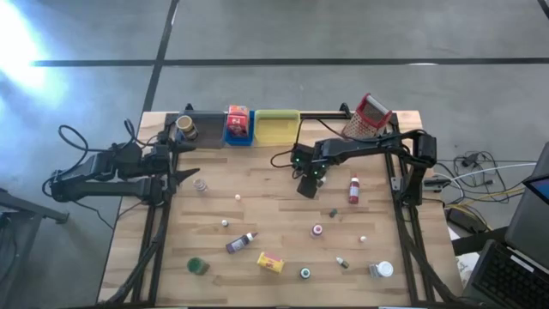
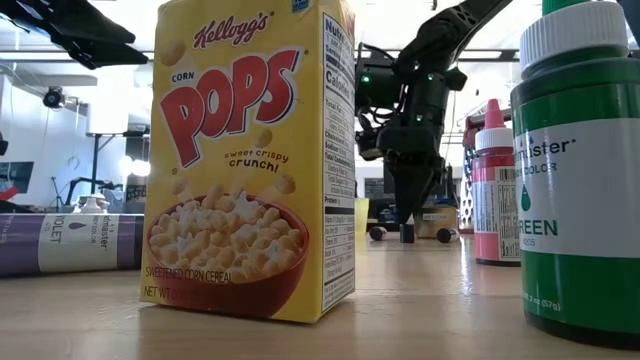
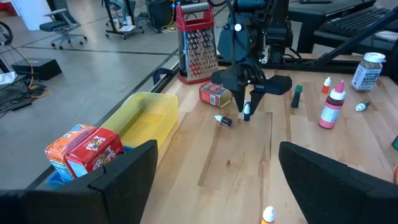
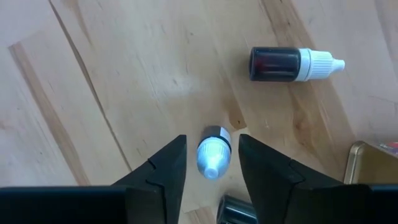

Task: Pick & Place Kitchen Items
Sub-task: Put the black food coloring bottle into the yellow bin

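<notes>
Right tool (image 4: 211, 163) astride white-capped bottle (image 4: 213, 151), mid-table

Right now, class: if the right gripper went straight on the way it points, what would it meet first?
Probably the small white-capped bottle standing between the right gripper's open fingers, then the table; depth is uncertain.

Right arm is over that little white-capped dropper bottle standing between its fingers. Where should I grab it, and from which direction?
Take the small dropper bottle from straight above, where the right gripper already sits. It stands upright, nozzle up, so closing on the round dark body just under the white cap looks safest. The tapered tip would probably slip. The lying bottle is clear of the fingers.
</notes>
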